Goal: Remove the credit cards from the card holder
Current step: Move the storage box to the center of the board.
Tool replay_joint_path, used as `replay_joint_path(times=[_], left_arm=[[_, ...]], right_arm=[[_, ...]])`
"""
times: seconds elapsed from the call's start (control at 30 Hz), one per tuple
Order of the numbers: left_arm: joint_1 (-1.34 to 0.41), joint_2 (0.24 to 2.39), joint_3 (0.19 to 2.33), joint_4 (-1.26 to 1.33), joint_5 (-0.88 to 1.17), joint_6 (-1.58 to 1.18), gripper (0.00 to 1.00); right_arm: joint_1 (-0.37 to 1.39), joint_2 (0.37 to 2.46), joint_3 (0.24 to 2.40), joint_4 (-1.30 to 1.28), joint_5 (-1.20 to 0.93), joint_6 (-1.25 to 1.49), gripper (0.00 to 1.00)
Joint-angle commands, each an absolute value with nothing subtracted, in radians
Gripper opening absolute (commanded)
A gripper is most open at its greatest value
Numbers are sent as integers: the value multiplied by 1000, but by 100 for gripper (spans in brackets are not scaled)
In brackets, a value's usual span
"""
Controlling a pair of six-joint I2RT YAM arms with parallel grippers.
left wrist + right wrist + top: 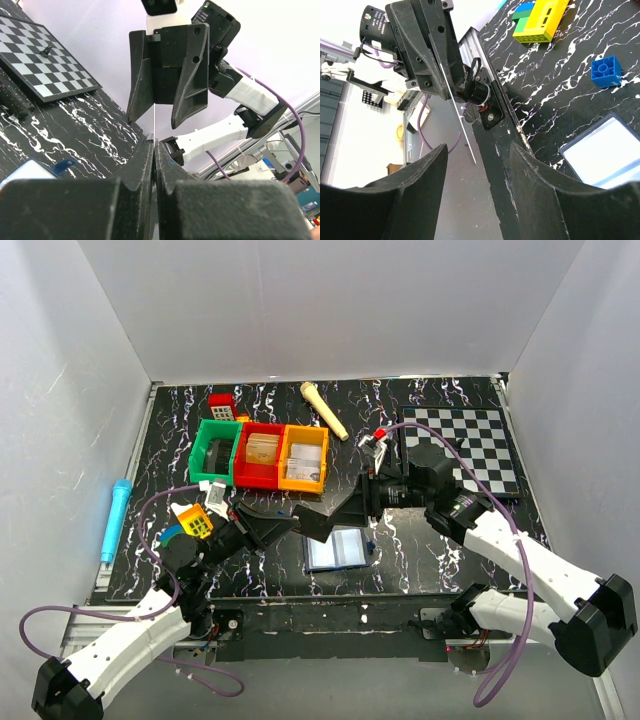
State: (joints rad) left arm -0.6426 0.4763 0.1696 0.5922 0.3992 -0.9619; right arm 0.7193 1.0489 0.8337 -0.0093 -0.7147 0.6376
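Note:
The card holder (338,548) lies open on the black marbled table, its pale inside facing up; it also shows in the right wrist view (605,150) and at the left wrist view's lower left (30,170). High above it my left gripper (305,521) is shut on a thin credit card (155,120), which I see edge-on as a white line. The card sticks out of the left gripper (441,90) toward my right gripper (477,150). My right gripper (345,508) faces it tip to tip, open, with its fingers on either side of the card's free end and apart from it.
Green (216,452), red (260,455) and orange (303,457) bins stand behind the grippers, with cards in the red and orange ones. A chessboard (465,445) lies at the right, a cream stick (324,410) at the back, a blue marker (115,520) at the left, and toy blocks (195,520) by the left arm.

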Motion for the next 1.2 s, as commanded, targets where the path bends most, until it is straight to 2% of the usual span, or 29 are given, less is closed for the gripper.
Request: replay_joint_path(times=[0.0,0.33,0.63,0.83,0.97,1.0,1.03,1.1,1.17], left_arm=[[-637,479,160,637,383,-982,0],[-635,469,152,630,371,-988,0],[-634,468,158,614,351,-985,0],[-634,477,163,612,362,-983,0],[-635,482,172,591,370,-973,0],[-634,483,176,581,371,-968,0],[-634,483,181,571,374,-962,2],[-635,480,195,545,386,-942,14],[-632,474,233,487,408,-899,37]], right_arm=[[715,1063,839,101,-747,676,59],[718,1081,841,123,-779,692,39],[747,1097,857,94,-824,667,37],[752,1101,864,74,-822,655,19],[752,1101,870,72,-822,653,3],[752,1103,870,69,-824,653,1],[752,1100,873,68,-824,650,1],[752,1094,876,51,-824,635,1],[752,1083,884,19,-819,611,1]])
